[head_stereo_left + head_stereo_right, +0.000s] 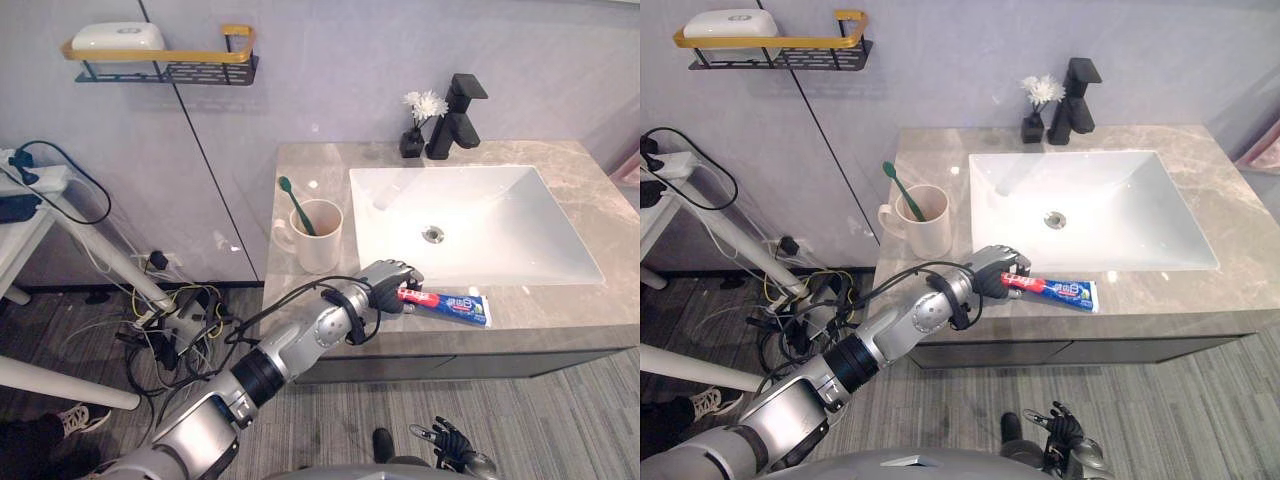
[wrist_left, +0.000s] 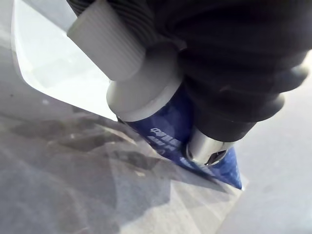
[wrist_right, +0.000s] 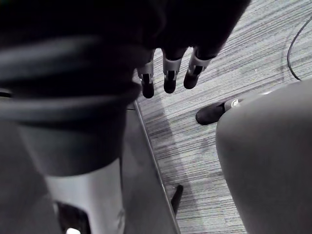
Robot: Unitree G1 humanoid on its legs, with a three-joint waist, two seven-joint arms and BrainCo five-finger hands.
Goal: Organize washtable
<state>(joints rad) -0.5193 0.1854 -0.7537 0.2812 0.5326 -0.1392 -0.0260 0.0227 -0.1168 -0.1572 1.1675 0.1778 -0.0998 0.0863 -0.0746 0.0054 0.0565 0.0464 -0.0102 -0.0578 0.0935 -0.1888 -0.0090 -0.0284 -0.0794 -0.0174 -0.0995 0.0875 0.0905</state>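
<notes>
Left hand [image 1: 386, 286] seemingly curled round cap end of toothpaste tube [image 1: 456, 305]

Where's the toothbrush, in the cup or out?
In. The green toothbrush leans inside the beige cup, head above the rim, left of the sink. The left hand grips the toothpaste tube.

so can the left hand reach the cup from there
Probably yes: the left hand is at the counter and the cup stands close behind it, nothing between. Its fingers are curled on the toothpaste tube, so it isn't free to grip.
</notes>
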